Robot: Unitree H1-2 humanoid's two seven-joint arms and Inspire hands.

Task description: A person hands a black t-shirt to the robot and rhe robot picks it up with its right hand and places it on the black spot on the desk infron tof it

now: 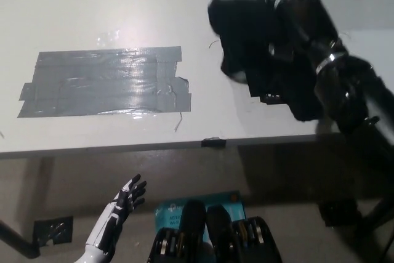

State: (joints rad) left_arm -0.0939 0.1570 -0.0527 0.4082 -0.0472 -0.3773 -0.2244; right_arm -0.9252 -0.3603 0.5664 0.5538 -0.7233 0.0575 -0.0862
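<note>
My black right hand point(294, 12) is shut on a black t-shirt point(246, 44), which hangs bunched from it over the right part of the white desk point(123, 10). The cloth drapes over the black spot point(263, 97) and hides most of it; only a strip of the spot's front left edge shows. I cannot tell whether the cloth touches the desk. My black right forearm point(348, 84) comes in from the right. My white left hand point(123, 204) rests open below the desk's front edge at the lower left.
A big patch of grey tape point(104, 84) lies on the left half of the desk. A small black clip point(213, 142) sits on the desk's front edge. A teal package point(169, 214) lies on the floor below.
</note>
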